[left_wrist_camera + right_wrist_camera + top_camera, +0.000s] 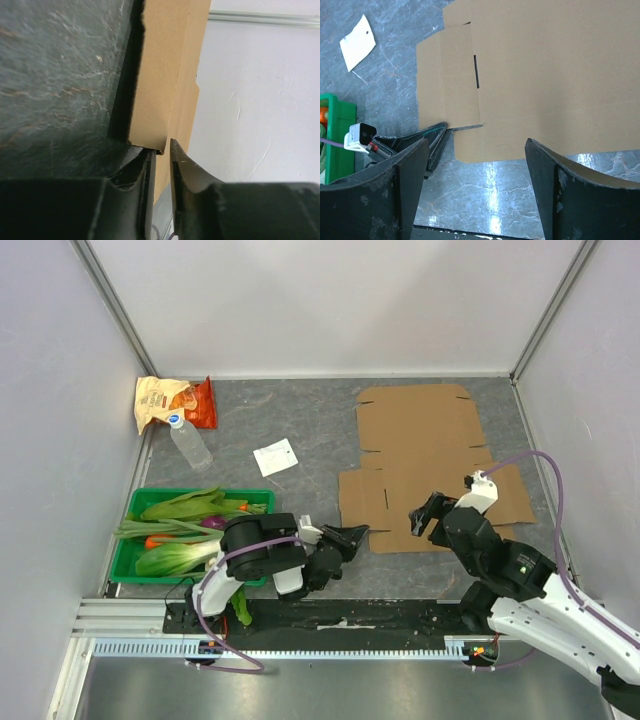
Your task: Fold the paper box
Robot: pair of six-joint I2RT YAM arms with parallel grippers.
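Observation:
The paper box [420,460] is a flat, unfolded brown cardboard sheet on the grey table, right of centre. My left gripper [358,533] is at its near left corner. In the left wrist view the jaws [166,145] are almost together, with a corner of a cardboard flap [160,75] pinched between their tips. The flap casts a dark shadow on the table beside it. My right gripper [422,515] hovers over the box's near edge. Its jaws [476,140] are wide open and empty, above the cardboard [545,75]. The left gripper [427,137] shows there at a slit in the flap.
A green crate [125,560] of vegetables stands at the near left and also shows in the right wrist view [335,145]. An orange-and-tan snack bag [165,400], a clear bottle [190,445] and a small white card [276,457] lie at the far left. Walls enclose the table.

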